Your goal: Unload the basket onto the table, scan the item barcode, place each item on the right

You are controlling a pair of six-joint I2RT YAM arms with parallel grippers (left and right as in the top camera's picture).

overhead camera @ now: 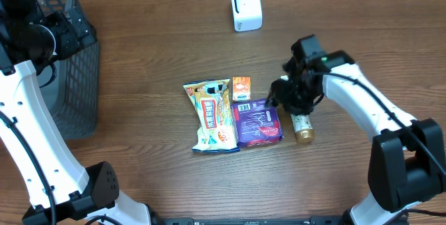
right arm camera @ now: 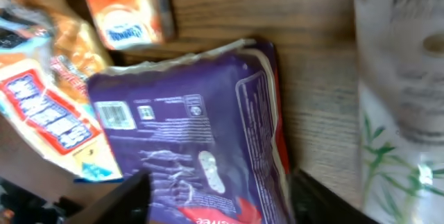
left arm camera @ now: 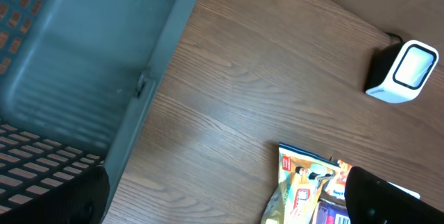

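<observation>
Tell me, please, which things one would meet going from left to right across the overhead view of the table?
Dark grey mesh plastic basket → yellow and orange plastic snack packet → purple plastic packet → small gold-capped bottle lying on its side.

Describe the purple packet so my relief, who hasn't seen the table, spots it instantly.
In front of the white scanner, mid-table, sits a cluster of goods. The purple packet lies flat there, between the yellow snack bag and the gold-capped bottle. It is the only purple item, barcode facing up.
</observation>
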